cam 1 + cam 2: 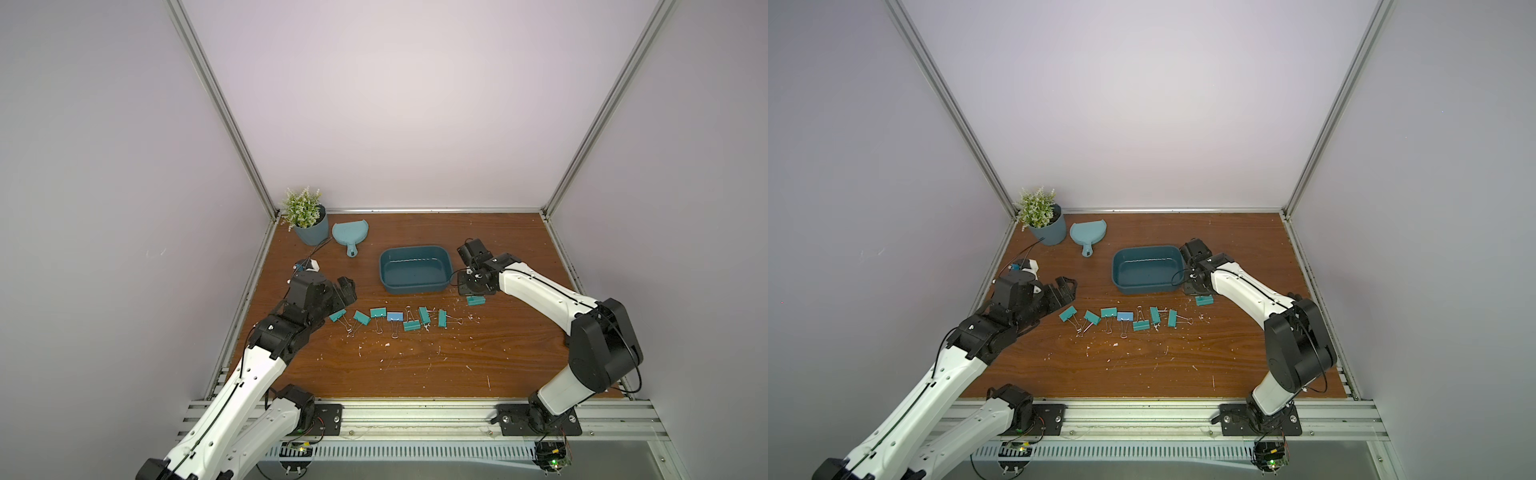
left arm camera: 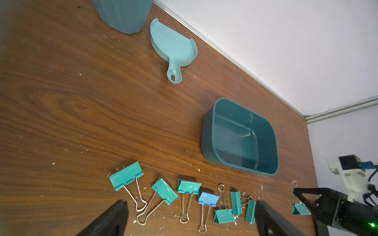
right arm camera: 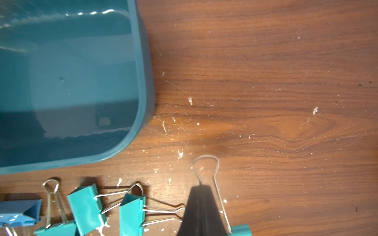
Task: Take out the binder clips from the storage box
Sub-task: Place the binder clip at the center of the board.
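While the storage box [image 1: 415,287] sits empty near the middle of the brown counter [image 1: 415,365], the binder clips [image 1: 378,312] are all outside it. Seven of them make a bumpy row on the wood in front of the box, as both top views show. Most are green. One is light blue [image 1: 395,316], and it lies in the middle of the row. The eighth clip [image 1: 476,300] is held up in the right gripper past the row's right end, near the box's front right corner.

The right gripper [image 1: 478,290] points down with that lone clip. In the right wrist view its two black fingers [image 3: 201,204] are pressed tight together. The clip's silver wire loop [image 3: 205,163] pokes out past the tips, and the green body [image 3: 240,229] shows beside them. The wire is pinched between the fingers.

The left gripper [image 1: 345,291] is spread wide and holds nothing. It hangs by the left end of the row, close to the first green clip [image 1: 337,315]. In the left wrist view, its fingers [image 2: 114,220] stand far apart with the row of clips between them.

A plant pot [image 1: 311,232] and a light dustpan [image 1: 350,235] sit in the far left corner, well apart from the box.
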`<state>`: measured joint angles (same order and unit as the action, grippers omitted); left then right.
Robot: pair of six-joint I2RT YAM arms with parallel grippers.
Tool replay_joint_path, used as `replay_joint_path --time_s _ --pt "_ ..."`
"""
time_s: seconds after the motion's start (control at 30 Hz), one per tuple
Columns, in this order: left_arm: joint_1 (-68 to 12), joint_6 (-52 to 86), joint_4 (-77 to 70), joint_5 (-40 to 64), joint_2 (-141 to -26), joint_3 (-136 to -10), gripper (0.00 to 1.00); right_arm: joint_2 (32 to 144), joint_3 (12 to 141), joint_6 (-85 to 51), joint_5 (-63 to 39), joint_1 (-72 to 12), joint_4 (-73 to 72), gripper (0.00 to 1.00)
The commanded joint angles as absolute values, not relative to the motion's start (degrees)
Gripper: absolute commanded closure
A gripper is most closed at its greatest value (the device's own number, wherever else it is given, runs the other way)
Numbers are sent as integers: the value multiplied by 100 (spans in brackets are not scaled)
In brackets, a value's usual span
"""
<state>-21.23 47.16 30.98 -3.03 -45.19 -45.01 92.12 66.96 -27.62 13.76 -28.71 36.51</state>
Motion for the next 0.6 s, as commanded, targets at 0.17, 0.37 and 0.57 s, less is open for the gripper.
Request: replay_joint_path --time_s 0.17,0.37,0.57 --pt "-2101 4854 3295 -255 -4342 -4412 0 8678 6117 -2786 1580 -2694 3489 100" --pt "-2101 4856 3279 -308 -4405 -4407 0 8394 5724 -2761 1513 -2595 3465 100" --pt "-2101 4738 3286 -391 -4457 -4456 0 8436 5551 -2631 1007 -2594 3474 100"
